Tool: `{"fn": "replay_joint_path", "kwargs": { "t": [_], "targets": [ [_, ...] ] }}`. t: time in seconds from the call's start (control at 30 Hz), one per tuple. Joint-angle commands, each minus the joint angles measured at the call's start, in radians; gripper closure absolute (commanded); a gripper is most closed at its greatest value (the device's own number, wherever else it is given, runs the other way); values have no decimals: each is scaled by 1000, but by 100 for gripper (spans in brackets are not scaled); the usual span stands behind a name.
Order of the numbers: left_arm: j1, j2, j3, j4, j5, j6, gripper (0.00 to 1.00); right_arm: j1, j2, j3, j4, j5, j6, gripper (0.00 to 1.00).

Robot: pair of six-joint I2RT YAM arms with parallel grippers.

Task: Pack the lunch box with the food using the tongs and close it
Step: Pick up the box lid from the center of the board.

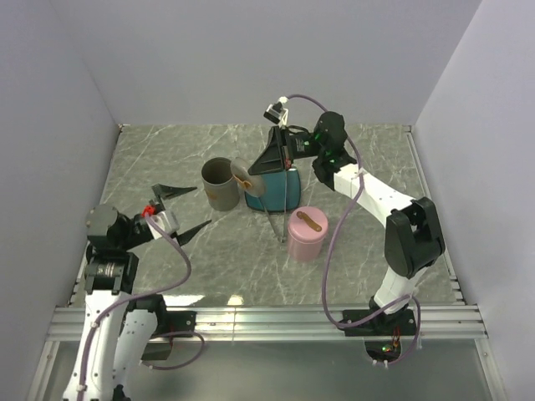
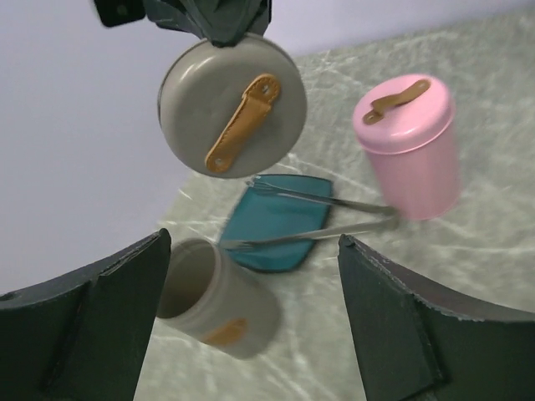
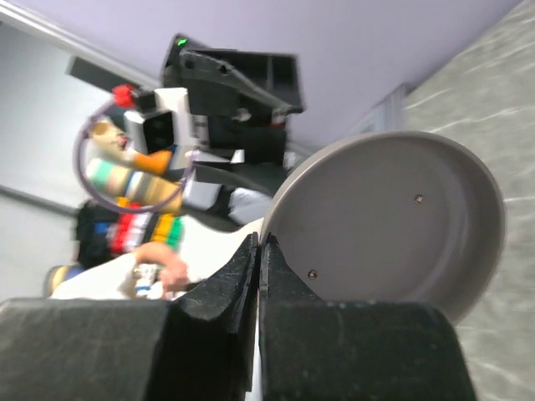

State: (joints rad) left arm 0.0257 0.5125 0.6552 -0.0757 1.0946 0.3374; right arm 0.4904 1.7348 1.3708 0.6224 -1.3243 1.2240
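Note:
The grey lunch box (image 1: 220, 184) stands open at mid-table, and shows again as a grey lunch box (image 2: 216, 299) low in the left wrist view. Its grey lid (image 1: 247, 178) with a tan strap hangs tilted just right of it, my right gripper (image 1: 257, 170) shut on its rim. From the right wrist, the lid's underside (image 3: 393, 217) sits beside the right gripper (image 3: 261, 242). The silver tongs (image 1: 284, 205) lie across the teal plate (image 1: 272, 190). My left gripper (image 1: 180, 209) is open and holds nothing, left of the lunch box. No food shows.
A pink canister (image 1: 308, 234) with a closed lid and tan strap stands right of the tongs' joined end. White walls enclose the marble table on three sides. A metal rail runs along the near edge.

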Motion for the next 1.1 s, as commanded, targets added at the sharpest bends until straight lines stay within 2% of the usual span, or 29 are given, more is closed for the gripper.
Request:
{"fn": "replay_joint_path", "kwargs": {
  "t": [0.0, 0.07, 0.13, 0.27, 0.3, 0.43, 0.53, 0.83, 1.07],
  "targets": [
    [-62, 70, 70, -44, -64, 350, 13, 10, -63, 4, 232, -44, 227, 100],
    [-104, 96, 75, -3, -58, 392, 13, 10, -67, -21, 299, -38, 316, 100],
    [-176, 109, 69, 45, -93, 397, 14, 10, -75, -22, 283, -33, 328, 100],
    [-318, 142, 55, 187, -261, 414, 19, 8, -75, -29, 247, -15, 353, 100],
    [-348, 146, 49, 214, -348, 410, 19, 7, -69, -42, 263, -7, 376, 100],
    [-499, 173, 32, 296, -510, 457, 27, 0, -35, -67, 402, 33, 524, 100],
    [-573, 188, 11, 326, -591, 508, 33, -1, -24, -84, 488, 57, 598, 100],
    [-622, 218, -11, 387, -591, 496, 41, 8, -43, -133, 637, 83, 692, 100],
    [-656, 212, -9, 372, -596, 506, 46, 23, -52, -136, 639, 82, 684, 100]
  ]
}}
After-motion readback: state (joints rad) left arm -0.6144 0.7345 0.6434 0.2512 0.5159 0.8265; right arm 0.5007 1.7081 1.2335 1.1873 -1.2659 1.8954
